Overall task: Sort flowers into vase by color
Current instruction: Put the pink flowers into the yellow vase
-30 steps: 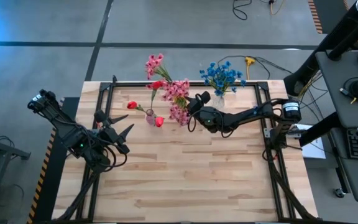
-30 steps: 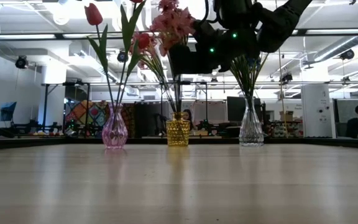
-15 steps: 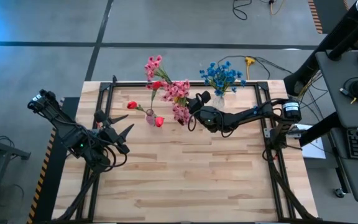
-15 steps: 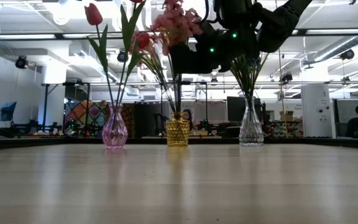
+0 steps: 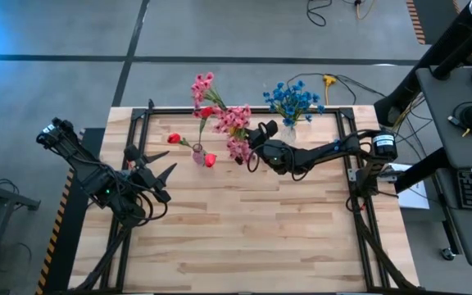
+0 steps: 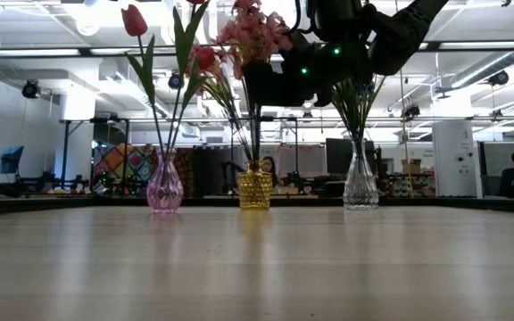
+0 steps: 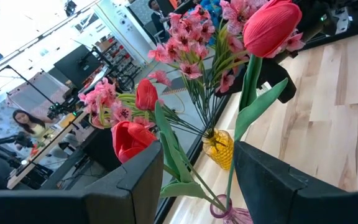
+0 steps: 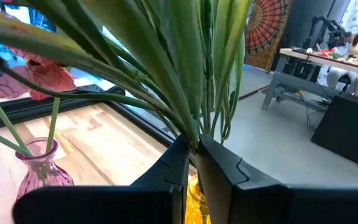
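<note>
A: Where do the flowers stand?

B: Upper centre of the high view: red tulips (image 5: 209, 160) in a pink vase (image 6: 165, 189), pink blooms (image 5: 234, 123) in a yellow vase (image 6: 255, 189), blue blooms (image 5: 292, 100) in a clear vase (image 6: 360, 185), all on the table (image 5: 244, 238).

A: And each end effector?

B: Right end effector (image 8: 192, 144): pressed together, pinching the pink blooms' green stems. Left end effector (image 5: 156, 164): spread, centre left, holding nothing.

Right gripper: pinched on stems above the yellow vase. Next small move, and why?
Probably hold this height, then open. The right gripper is shut on a green stem over the yellow vase, which holds the pink blooms.
</note>
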